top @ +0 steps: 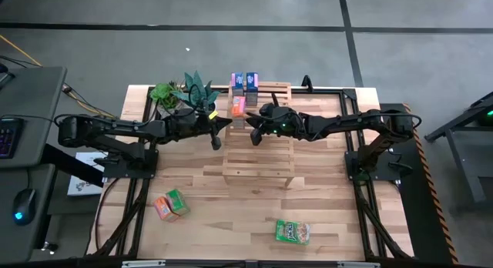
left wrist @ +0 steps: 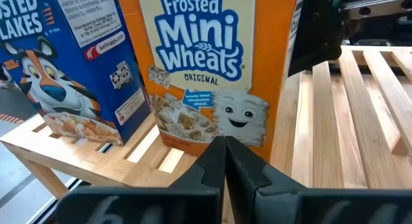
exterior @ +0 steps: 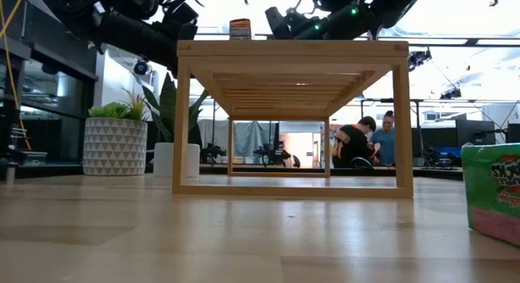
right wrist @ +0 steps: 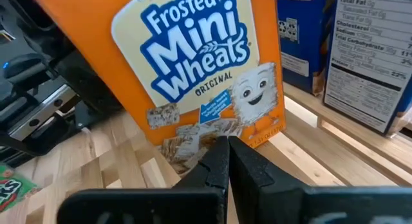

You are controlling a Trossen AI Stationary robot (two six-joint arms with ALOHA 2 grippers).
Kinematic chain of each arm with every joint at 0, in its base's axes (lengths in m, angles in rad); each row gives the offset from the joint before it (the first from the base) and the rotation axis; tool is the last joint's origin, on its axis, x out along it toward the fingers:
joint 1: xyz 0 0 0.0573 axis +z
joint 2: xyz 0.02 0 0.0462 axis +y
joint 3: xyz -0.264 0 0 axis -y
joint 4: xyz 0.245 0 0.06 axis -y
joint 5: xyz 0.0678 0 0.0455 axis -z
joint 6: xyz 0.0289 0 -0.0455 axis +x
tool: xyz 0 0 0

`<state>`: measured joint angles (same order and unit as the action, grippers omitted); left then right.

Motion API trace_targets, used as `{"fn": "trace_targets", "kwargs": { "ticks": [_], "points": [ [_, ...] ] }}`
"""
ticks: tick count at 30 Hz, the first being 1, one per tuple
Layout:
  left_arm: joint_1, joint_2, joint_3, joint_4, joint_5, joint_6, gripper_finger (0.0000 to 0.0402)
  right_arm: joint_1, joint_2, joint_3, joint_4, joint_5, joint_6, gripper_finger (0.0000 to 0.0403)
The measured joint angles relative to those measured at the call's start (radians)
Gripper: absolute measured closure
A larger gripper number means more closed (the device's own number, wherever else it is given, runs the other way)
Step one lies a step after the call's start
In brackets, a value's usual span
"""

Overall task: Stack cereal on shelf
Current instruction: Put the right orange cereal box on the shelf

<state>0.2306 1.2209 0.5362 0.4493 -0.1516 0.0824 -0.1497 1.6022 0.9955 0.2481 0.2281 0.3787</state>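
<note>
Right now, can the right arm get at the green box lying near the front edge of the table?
Probably yes. The green box lies alone on bare table, on the right arm's side, nothing beside it. The right gripper is shut up at the shelf, so it must swing back and open first.

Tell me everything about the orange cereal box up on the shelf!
The orange box is printed cardboard reading "Frosted Mini Wheats Original", with white and blue letters, a smiling wheat biscuit and pictured cereal. It stands upright on the slats at one end of the shelf, beside a blue box. The left tool and right tool, both shut, point at it from opposite sides. Whether they touch it cannot be told.
</note>
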Motion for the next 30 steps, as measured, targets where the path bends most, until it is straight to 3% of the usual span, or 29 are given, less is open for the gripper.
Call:
{"fn": "trace_targets", "kwargs": {
  "ticks": [12,19,30],
  "points": [
    [0.0,0.0,0.0,-0.004,-0.004,0.0,0.0401,-0.013,0.0,0.0,-0.004,0.049,-0.02,0.0403],
    [0.0,0.0,0.0,-0.004,-0.038,0.0,0.0402,-0.014,-0.001,0.0,0.043,-0.001,-0.021,0.0403],
    [0.0,0.0,0.0,-0.004,-0.038,-0.021,0.0401,-0.014,-0.001,-0.001,0.034,0.013,-0.029,0.0403]
  ]
}}
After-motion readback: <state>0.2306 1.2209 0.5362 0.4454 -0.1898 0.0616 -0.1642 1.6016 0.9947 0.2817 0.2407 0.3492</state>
